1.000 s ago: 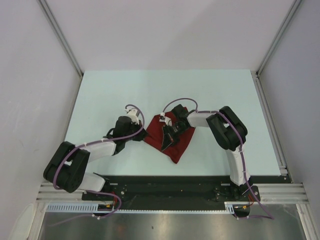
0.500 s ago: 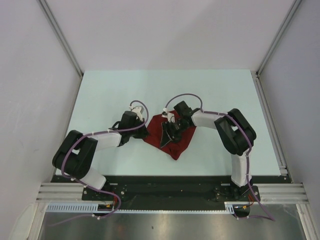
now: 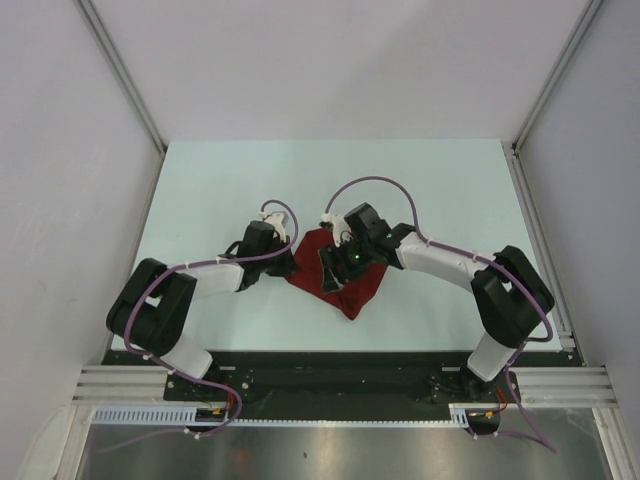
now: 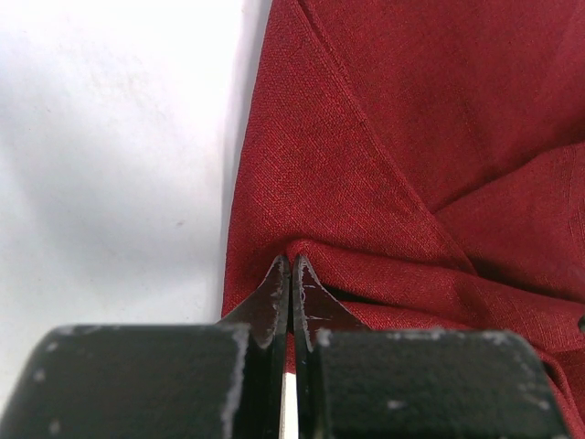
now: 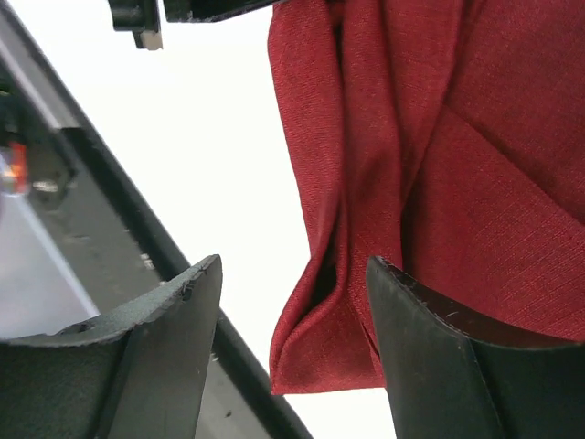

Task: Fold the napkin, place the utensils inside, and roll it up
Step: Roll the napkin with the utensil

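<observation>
Left gripper (image 4: 291, 274), fingers pressed together, pinched a raised fold at the edge of the dark red napkin (image 4: 366, 183). Right gripper (image 5: 292, 270) hovered spread over the bunched cloth.

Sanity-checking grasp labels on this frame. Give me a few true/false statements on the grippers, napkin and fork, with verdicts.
1. The left gripper is shut, pinching a fold of the napkin. True.
2. The right gripper is clamped on the cloth. False: its jaws stand open, with the napkin's corner showing in the gap between them.
3. A fork lies bare on the table beside the napkin. False: no fork shows in any view.
4. The napkin is folded into overlapping layers. True.
</observation>
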Robot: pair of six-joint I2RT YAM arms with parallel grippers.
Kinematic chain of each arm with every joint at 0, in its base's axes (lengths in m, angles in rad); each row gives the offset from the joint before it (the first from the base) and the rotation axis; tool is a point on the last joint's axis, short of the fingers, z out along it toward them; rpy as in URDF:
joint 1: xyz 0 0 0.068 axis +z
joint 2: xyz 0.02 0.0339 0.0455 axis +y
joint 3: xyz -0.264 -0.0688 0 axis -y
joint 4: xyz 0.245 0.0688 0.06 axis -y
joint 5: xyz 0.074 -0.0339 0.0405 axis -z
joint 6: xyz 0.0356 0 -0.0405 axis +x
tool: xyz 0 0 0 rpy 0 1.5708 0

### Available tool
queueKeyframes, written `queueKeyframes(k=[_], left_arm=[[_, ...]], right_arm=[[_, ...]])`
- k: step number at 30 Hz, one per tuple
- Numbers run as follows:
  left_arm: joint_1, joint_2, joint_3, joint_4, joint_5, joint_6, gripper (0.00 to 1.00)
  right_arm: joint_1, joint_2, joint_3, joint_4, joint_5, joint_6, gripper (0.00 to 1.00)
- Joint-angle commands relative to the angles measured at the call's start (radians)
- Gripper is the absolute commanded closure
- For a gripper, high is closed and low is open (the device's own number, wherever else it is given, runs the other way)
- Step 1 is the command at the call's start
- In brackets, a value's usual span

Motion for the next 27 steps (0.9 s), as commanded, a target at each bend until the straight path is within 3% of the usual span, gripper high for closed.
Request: queueKeyframes(k=[1, 8, 17, 27], left_arm=[[-0.002, -0.009, 0.006, -0.014, 0.005, 0.025, 1.00], [-0.002, -0.015, 0.006, -0.012, 0.014, 0.021, 1.00], [-0.002, -0.024, 0.008, -0.018, 0.011, 0.024, 1.00], [-0.002, -0.027, 0.017, -0.031, 0.005, 0.022, 1.00]], right_arm=[[0.081, -0.051, -0.025, 0.027, 0.268, -0.063, 0.31], [0.167, -0.058, -0.059, 0.088, 0.471, -0.089, 0.30], [0.196, -0.060, -0.067, 0.131, 0.499, -0.136, 0.28], [0.200, -0.012, -0.062, 0.055, 0.488, -0.116, 0.48]])
